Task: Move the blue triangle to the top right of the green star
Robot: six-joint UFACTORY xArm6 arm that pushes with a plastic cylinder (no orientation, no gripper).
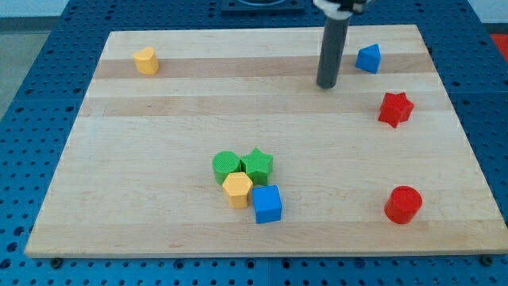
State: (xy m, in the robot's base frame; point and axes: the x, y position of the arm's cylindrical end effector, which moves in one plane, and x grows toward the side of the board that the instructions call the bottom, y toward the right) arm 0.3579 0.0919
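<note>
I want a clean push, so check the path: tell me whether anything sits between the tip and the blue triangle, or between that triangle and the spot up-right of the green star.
Nothing visible blocks either stretch. My tip stands just left of the blue triangle, bare board between. From there down-left to the green star the board is open; the red star lies off that line.

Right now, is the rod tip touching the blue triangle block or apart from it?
Apart. My tip sits to the view's left of the blue triangle block, with bare wooden board visible between them.

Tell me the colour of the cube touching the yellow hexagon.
Blue cube, seen in the camera view, at the yellow hexagon's lower right.
</note>
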